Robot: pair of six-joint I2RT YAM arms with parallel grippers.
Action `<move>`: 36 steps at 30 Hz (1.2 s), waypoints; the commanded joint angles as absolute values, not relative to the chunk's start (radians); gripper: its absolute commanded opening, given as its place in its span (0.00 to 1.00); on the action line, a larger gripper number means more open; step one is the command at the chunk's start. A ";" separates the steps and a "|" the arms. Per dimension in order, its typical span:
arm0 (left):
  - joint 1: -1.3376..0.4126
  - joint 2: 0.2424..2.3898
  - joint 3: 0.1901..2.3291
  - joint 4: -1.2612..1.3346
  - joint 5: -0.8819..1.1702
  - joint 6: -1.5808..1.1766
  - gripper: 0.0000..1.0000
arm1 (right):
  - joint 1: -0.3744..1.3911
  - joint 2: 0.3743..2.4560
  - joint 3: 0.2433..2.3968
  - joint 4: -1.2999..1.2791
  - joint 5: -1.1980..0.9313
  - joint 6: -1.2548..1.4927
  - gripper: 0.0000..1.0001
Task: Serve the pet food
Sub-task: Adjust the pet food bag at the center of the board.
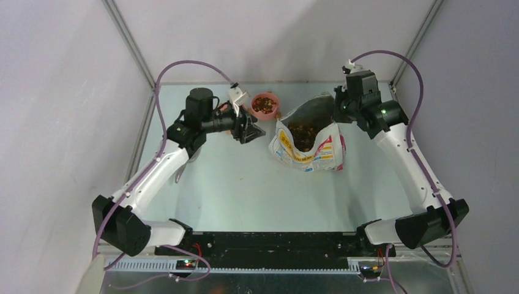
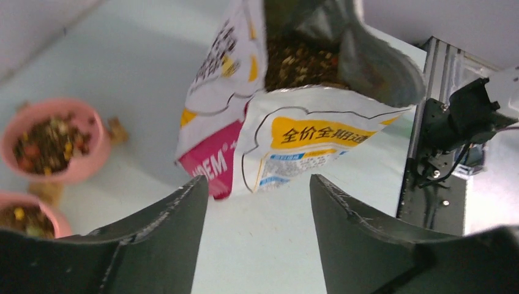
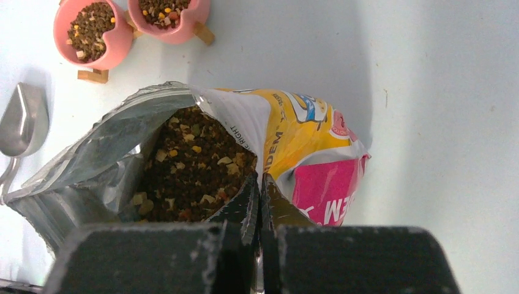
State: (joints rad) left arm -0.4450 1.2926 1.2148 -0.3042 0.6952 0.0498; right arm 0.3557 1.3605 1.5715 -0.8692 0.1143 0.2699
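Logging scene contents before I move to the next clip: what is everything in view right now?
pet food: loose kibble, brown with yellow and red bits, inside the open bag and in both bowls
bag: one, white, yellow and pink with silver lining, mid-table, mouth open
bowls: two, pink, on wooden feet, side by side left of the bag
scoop: one, grey metal, lying on the table left of the bag
table: one, pale grey
left end effector: one, black, open and empty, facing the bag
right end effector: one, black, shut on the bag's rim
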 commanded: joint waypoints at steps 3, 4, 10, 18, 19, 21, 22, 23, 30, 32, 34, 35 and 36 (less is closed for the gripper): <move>-0.478 1.372 1.169 0.042 0.853 0.237 0.72 | 0.301 1.377 1.583 -0.743 0.039 0.292 0.00; -0.478 1.405 1.180 0.058 0.851 0.243 0.72 | 0.289 1.381 1.584 -0.743 0.020 0.292 0.00; -0.486 1.532 1.253 0.168 0.824 0.170 0.85 | 0.251 1.393 1.603 -0.762 -0.063 0.290 0.00; -0.508 1.648 1.281 0.379 0.947 0.037 0.91 | 0.219 1.415 1.629 -0.794 -0.139 0.294 0.00; -0.511 1.668 1.299 0.391 0.960 0.021 0.91 | 0.217 1.416 1.630 -0.797 -0.144 0.295 0.00; -0.521 1.701 1.335 0.396 0.976 0.018 0.92 | 0.216 1.421 1.630 -0.803 -0.155 0.296 0.00; -0.526 1.721 1.346 0.392 0.981 0.024 0.92 | 0.215 1.423 1.630 -0.806 -0.161 0.295 0.00; -0.533 1.730 1.363 0.388 0.983 0.027 0.92 | 0.215 1.425 1.631 -0.812 -0.164 0.296 0.00; -0.561 1.779 1.379 0.375 1.002 0.046 0.81 | 0.213 1.418 1.631 -0.820 -0.181 0.308 0.00; -0.563 1.782 1.378 0.362 0.988 0.054 0.63 | 0.211 1.415 1.629 -0.822 -0.181 0.307 0.00; -0.562 1.781 1.377 0.349 0.950 0.070 0.40 | 0.208 1.411 1.629 -0.827 -0.177 0.304 0.00; -0.562 1.779 1.379 0.332 0.930 0.079 0.30 | 0.206 1.406 1.629 -0.832 -0.174 0.299 0.00; -0.559 1.777 1.381 0.323 0.893 0.102 0.09 | 0.200 1.402 1.629 -0.835 -0.165 0.295 0.00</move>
State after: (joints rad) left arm -0.5598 1.7748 1.3392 0.3252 0.9947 0.0437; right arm 0.2127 1.4166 1.5883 -0.8524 -0.1589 0.2951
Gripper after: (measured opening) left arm 0.353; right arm 0.009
